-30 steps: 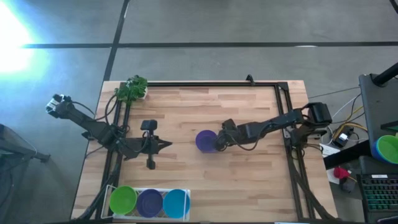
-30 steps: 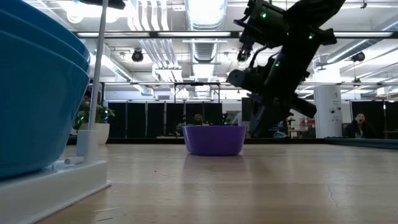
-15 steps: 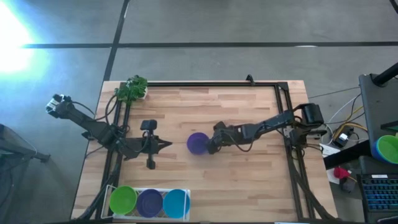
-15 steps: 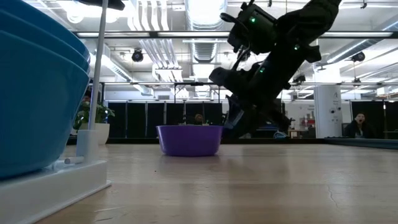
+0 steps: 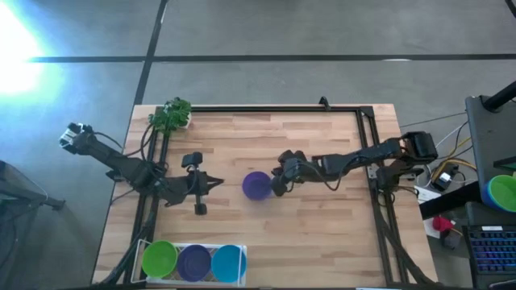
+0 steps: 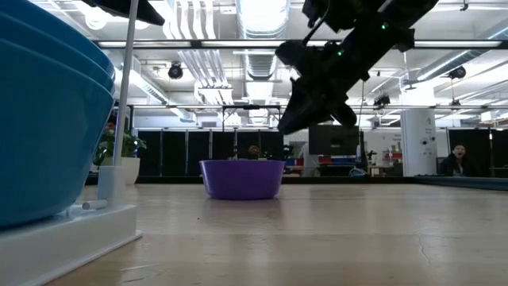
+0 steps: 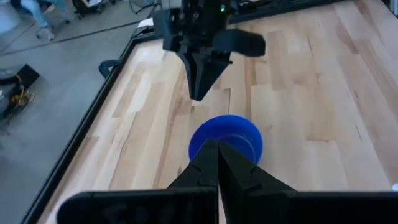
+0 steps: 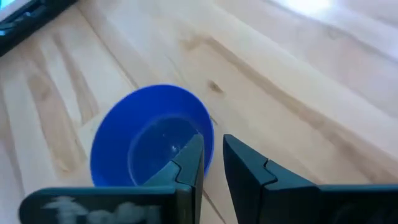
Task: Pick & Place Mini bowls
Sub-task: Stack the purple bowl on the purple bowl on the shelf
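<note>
Near mid-table we see from the low view that the right gripper (image 6: 298, 119) hangs above and to the right of the purple bowl (image 5: 257, 184) without touching it, which the high view cannot show, its fingers (image 8: 249, 171) narrowly parted on nothing, while the left gripper (image 5: 218, 184) waits pinched closed nearby.

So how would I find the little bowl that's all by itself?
Start at the wooden table and look to its middle. A purple bowl sits there alone, beside the right pincer. The other bowls are lined up in the white tray at the near edge.
</note>
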You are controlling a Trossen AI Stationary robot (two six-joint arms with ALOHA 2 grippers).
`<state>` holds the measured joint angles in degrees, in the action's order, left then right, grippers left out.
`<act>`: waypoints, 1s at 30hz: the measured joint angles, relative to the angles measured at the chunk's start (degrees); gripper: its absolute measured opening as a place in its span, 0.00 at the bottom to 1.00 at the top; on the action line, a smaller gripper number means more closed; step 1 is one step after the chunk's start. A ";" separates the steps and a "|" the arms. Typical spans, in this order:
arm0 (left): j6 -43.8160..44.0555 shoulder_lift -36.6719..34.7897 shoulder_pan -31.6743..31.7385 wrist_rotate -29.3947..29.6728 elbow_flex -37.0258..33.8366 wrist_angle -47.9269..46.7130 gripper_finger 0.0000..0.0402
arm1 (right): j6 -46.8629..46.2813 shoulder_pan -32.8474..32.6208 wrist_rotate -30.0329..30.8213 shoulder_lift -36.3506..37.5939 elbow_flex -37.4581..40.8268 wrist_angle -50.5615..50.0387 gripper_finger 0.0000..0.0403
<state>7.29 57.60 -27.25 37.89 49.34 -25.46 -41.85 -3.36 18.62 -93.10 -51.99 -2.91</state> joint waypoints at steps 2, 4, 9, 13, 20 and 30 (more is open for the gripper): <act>1.49 0.20 0.55 -0.01 0.00 0.19 0.01 | 1.85 0.00 0.03 1.28 0.04 -0.17 0.15; 3.63 0.35 1.11 -0.02 0.00 0.45 0.04 | 3.35 -0.04 0.47 2.38 0.02 0.08 0.15; 8.50 0.35 2.53 0.13 0.00 0.48 0.16 | 6.44 -0.11 1.28 3.81 0.02 -0.12 0.15; 11.50 0.58 4.48 0.54 0.00 0.51 0.25 | 8.08 -0.11 1.28 4.24 0.02 0.01 0.15; 15.62 4.08 10.11 0.70 0.00 0.51 0.27 | 9.27 -0.11 1.28 4.17 0.02 0.01 0.15; 24.19 8.01 15.33 0.16 0.00 0.57 0.27 | 10.59 -0.11 1.20 4.75 0.02 -0.03 0.15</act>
<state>31.47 65.61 -11.92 38.05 49.34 -24.88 -31.26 -3.46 19.82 -88.35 -51.96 -2.94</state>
